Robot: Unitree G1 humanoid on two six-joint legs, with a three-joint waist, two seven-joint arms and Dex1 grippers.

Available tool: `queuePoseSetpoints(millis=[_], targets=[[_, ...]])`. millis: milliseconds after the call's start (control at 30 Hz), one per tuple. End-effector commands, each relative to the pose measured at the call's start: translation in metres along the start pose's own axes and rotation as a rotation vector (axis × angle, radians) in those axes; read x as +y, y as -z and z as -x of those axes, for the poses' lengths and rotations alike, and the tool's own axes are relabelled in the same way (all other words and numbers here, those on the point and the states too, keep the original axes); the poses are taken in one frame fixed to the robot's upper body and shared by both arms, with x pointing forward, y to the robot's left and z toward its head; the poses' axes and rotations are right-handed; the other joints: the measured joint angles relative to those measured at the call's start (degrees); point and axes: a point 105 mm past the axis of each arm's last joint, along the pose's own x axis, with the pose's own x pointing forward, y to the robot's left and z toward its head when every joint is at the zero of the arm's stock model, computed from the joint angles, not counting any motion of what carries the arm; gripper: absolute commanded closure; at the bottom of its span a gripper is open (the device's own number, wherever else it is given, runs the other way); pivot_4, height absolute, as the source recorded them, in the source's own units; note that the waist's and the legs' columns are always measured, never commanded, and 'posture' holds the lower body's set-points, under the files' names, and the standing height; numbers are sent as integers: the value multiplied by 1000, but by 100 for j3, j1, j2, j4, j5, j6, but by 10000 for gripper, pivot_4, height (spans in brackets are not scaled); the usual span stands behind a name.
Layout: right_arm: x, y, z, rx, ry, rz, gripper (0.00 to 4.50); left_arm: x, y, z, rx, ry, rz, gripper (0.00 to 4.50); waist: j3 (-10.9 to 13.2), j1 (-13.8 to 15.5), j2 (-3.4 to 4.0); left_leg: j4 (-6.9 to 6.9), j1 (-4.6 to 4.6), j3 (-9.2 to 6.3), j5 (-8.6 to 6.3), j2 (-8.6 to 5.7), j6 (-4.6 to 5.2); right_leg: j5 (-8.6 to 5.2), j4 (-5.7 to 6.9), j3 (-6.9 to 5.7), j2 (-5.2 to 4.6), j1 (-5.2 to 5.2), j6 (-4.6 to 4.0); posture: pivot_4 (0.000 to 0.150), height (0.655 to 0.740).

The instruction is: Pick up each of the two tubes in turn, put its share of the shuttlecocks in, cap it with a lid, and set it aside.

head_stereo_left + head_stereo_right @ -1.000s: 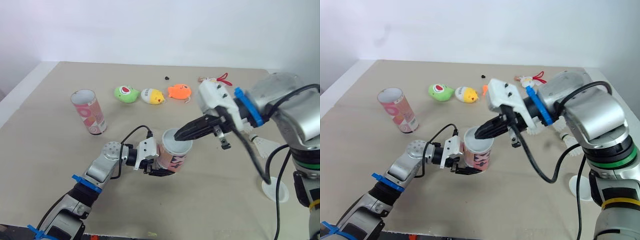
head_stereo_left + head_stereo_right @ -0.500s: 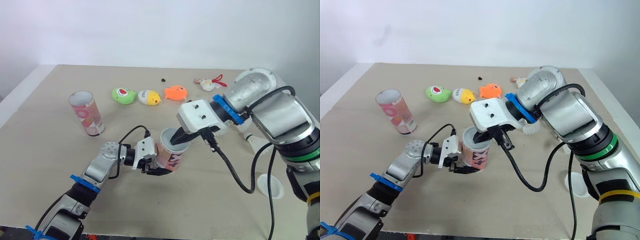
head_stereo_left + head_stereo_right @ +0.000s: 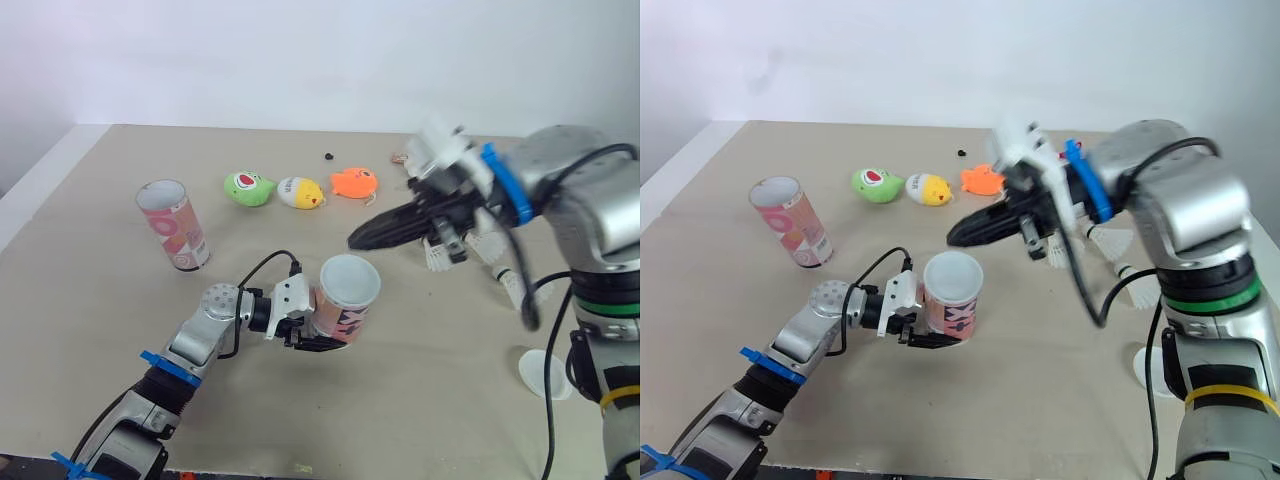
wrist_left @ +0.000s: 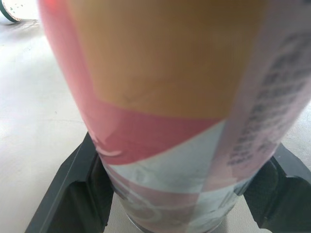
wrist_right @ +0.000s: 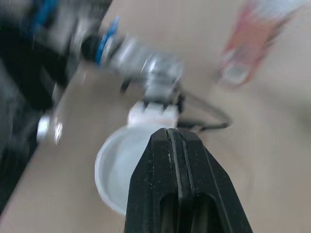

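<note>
Currently L hand (image 3: 316,330) pinches tube (image 3: 346,298) near base; R hand (image 3: 362,240), pressed together, prob. empty, hovers just above its mouth.

There are two tubes on the table (image 3: 90,300): one tube (image 3: 345,302) near the middle and a second tube (image 3: 176,226) off to the left. Three soft toys sit in a row behind them, one green toy (image 3: 250,187), one yellow toy (image 3: 303,192) and one orange toy (image 3: 354,182). Three shuttlecocks can be made out on the right (image 3: 1055,250) (image 3: 1110,241) (image 3: 1143,291), partly hidden, so that count is unsure. There are two white lids (image 3: 545,373) and one small black speck (image 3: 328,156).
</note>
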Motion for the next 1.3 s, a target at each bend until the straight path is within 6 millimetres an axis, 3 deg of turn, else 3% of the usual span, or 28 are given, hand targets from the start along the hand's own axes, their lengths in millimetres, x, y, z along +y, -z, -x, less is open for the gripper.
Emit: queuePoseSetpoints(millis=[33,167,367,500,600,633,700,800,933,1100,1300], targets=[[-4,-8,22,-45,173,1,44792,-3,-5,-1,-77,3,51,15572,2,3,1,-1,-2,0,0,-2,0,-1,-1,-3,-4,-1,1,1500,7400],[11,14,42,-28,281,-70,44792,-6,-9,0,-103,36,66,15572,7,17,-3,-1,-30,-12,0,-8,0,-8,-8,-15,-5,-13,11,1500,7400],[33,57,44,88,355,-154,44792,-11,-2,7,-59,91,42,15572,14,-18,7,-11,-41,-18,-9,-18,11,-23,-10,8,13,-16,32,1500,7400],[50,90,41,171,376,-221,45000,-17,4,11,-20,143,10,188,18,-14,5,-12,-37,-23,-10,-15,11,-26,-10,13,27,-11,32,1500,7400],[56,106,39,205,397,-232,45000,-21,5,13,-14,168,-3,188,22,-15,1,-11,-34,-18,-9,-15,11,-25,-10,19,30,-11,33,1500,7400],[57,111,38,213,404,-237,39961,-20,3,14,-21,163,-8,0,23,-16,3,-8,-34,-20,-9,-13,11,-25,-10,16,31,-9,32,1500,7400],[61,119,37,232,396,-242,35121,-19,2,15,-30,150,-17,0,24,-14,3,-5,-33,-14,-9,-12,11,-23,-10,22,31,-10,36,1500,7400],[72,124,31,222,354,-264,20319,-9,-5,20,-59,81,-49,0,27,-13,0,3,-34,-17,-9,-10,11,-23,-10,20,33,-7,39,1500,7400],[84,135,27,242,315,-293,520,-19,-6,36,-39,127,-14,0,29,-19,-5,5,-33,-16,-9,-8,11,-23,-11,21,41,-7,39,1500,7400],[94,144,21,234,259,-322,177,-30,-9,62,3,141,21,0,30,-18,-5,3,-30,-18,-9,3,11,-30,-10,19,44,-6,44,1500,7400],[86,157,1,192,244,-315,177,-26,-18,105,53,46,20,0,39,-21,-20,7,-22,-14,-4,10,3,-33,-9,20,44,-5,58,1500,7400]])
